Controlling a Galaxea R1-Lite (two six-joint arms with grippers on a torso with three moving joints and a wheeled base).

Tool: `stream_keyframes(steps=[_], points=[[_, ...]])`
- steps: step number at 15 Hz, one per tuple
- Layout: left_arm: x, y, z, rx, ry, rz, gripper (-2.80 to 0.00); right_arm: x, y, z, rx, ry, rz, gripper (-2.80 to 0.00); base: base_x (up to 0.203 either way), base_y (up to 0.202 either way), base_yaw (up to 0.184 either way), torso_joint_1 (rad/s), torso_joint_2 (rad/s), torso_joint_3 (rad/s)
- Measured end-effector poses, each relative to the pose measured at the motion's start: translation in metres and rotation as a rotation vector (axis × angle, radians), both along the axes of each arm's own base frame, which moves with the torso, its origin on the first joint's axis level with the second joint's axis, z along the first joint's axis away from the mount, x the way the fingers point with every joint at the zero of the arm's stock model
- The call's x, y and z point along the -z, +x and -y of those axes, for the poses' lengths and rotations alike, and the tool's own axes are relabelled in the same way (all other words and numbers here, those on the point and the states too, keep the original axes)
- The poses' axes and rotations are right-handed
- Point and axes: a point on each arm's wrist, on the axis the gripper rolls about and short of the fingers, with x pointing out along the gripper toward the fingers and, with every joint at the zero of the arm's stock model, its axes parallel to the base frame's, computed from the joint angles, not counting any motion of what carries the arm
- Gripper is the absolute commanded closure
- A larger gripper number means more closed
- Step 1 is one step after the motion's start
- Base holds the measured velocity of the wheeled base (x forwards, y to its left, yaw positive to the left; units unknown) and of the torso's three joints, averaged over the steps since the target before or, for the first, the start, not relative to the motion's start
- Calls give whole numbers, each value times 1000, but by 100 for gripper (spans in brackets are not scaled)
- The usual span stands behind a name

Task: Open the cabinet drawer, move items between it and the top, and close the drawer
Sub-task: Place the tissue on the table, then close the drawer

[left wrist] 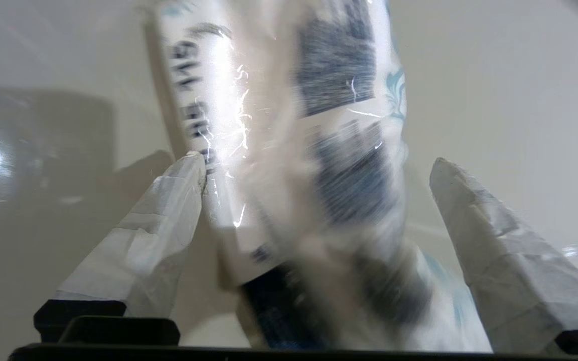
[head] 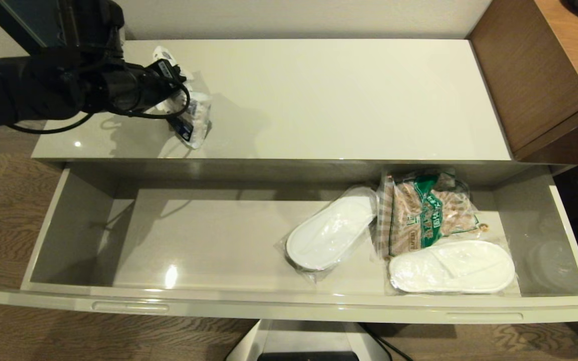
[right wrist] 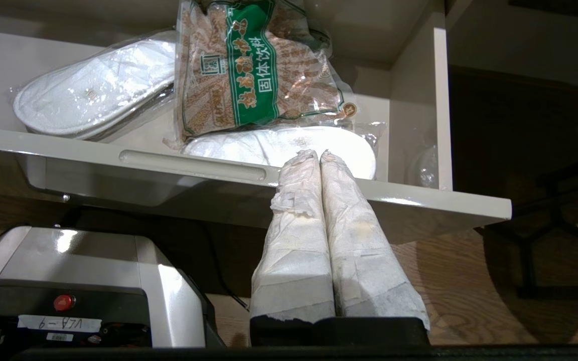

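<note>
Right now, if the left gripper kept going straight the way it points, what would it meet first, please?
Most likely the small white packet, which already sits between the open fingers of the left gripper. Behind it lies the glossy cabinet top; depth is hard to judge.

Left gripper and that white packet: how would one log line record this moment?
drawer: open | left gripper: open around white packet on top | right gripper: shut, parked

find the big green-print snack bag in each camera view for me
Head view: the green-print bag lies in the open drawer, right part, between the two wrapped slippers.
Left wrist view: not in it; only the small white packet between the left gripper's open fingers.
Right wrist view: the bag lies beyond the shut right gripper.
Shared landmark: the near wrapped slipper.
</note>
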Motion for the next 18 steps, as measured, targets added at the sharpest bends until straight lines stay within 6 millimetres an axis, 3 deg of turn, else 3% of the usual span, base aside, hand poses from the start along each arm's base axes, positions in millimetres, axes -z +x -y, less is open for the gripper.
stream_keyframes(steps=[3, 7, 9, 11, 12, 16, 18], points=[[-25, -34, -6, 7, -24, 54, -280, 0, 0, 0, 0, 0, 0, 0, 0, 0, 0, 0, 0, 0], [-30, -66, -11, 10, -27, 45, -280, 0, 0, 0, 0, 0, 0, 0, 0, 0, 0, 0, 0, 0], [-18, -76, -13, 11, -12, -22, -280, 0, 0, 0, 0, -2, 0, 0, 0, 0, 0, 0, 0, 0], [8, -93, -15, 11, 22, -193, -280, 0, 0, 0, 0, 0, 1, 0, 0, 0, 0, 0, 0, 0], [20, -105, -18, 11, 38, -291, 0, 0, 0, 0, 0, 0, 1, 0, 0, 0, 0, 0, 0, 0], [79, -170, -29, 31, 89, -616, 0, 0, 0, 0, -1, 0, 1, 0, 0, 0, 0, 0, 0, 0], [92, -212, -37, 39, 94, -667, 0, 0, 0, 0, -1, 0, 1, 0, 0, 0, 0, 0, 0, 0]])
